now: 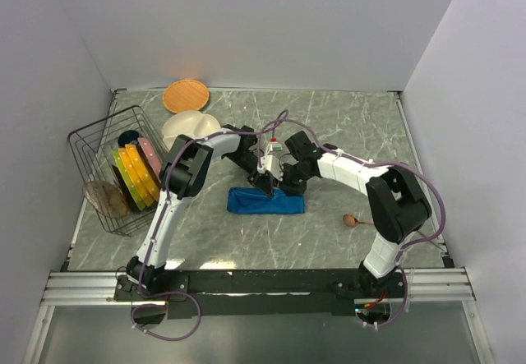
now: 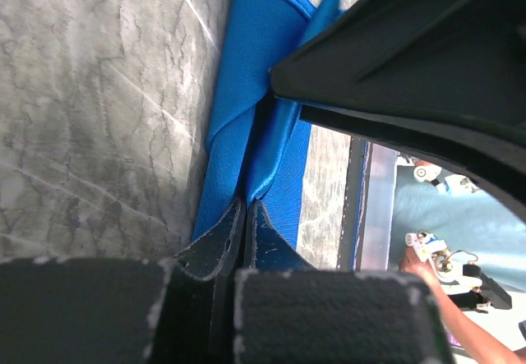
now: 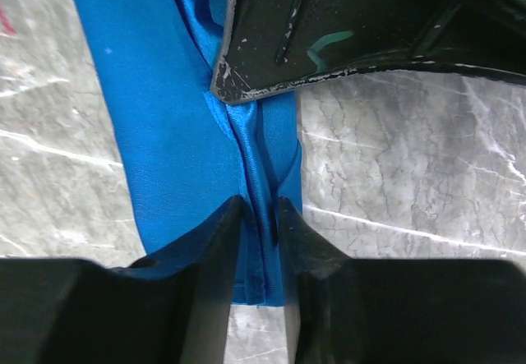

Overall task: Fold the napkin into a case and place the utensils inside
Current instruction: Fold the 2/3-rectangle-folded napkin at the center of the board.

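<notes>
Your blue case (image 1: 246, 204) lies near the middle of the marble surface (image 1: 345, 126), a narrow layered rectangle with its long side parallel to the near edge. Both arms bend in over it, and their pincers sit just beside each other above the edge of the cloth that faces the far edge.

In the left wrist view, your left pincer (image 2: 245, 220) is clenched on a raised ridge of the case. Its padded fingers (image 2: 215, 241) press almost together, with only the thin blue fold between them. The black body of the other arm fills the upper right of that view, close over the cloth.

Your right pincer (image 3: 259, 224) is still closing on the case. A pleat of the shiny cloth runs up between its fingers (image 3: 218, 249) and fills the narrow gap (both pincers seem to be at the same ridge, though I can't be sure).

The wooden spoon (image 1: 352, 220) rests on bare surface toward the right edge, well apart from the case, with its bowl on the side nearer the cloth.

Along the left edge, a wire basket (image 1: 90, 154) holds colourful plates (image 1: 140, 175) standing on edge. An orange plate (image 1: 186, 95) lies flat near the far-left corner, and a cream plate (image 1: 191, 124) sits just beside it.
</notes>
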